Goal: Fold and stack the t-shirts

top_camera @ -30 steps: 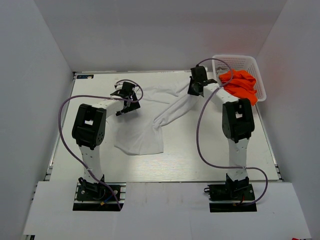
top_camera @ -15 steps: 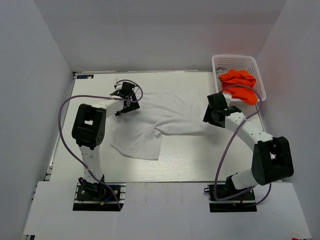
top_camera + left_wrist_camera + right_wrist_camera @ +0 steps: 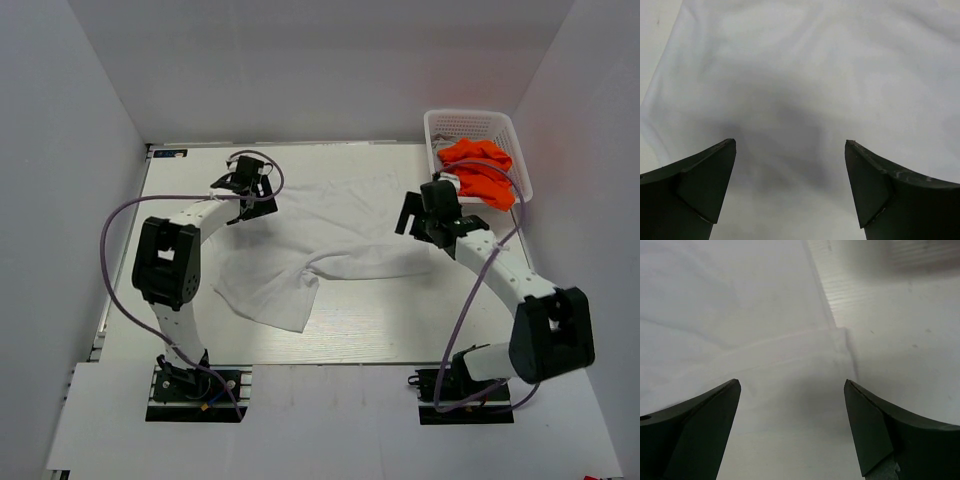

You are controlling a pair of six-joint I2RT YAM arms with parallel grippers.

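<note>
white shirt point(image 3: 340, 225) lies rumpled and spread across the middle of the desk point(image 3: 400, 320). orange shirt point(image 3: 482, 172) sits heaped in the basket point(image 3: 470, 122) at the far right corner. left fingers point(image 3: 695, 185) are spread wide above the white cloth, gripping nothing. right fingers point(image 3: 695, 430) are also wide apart, over its edge, empty.
</note>
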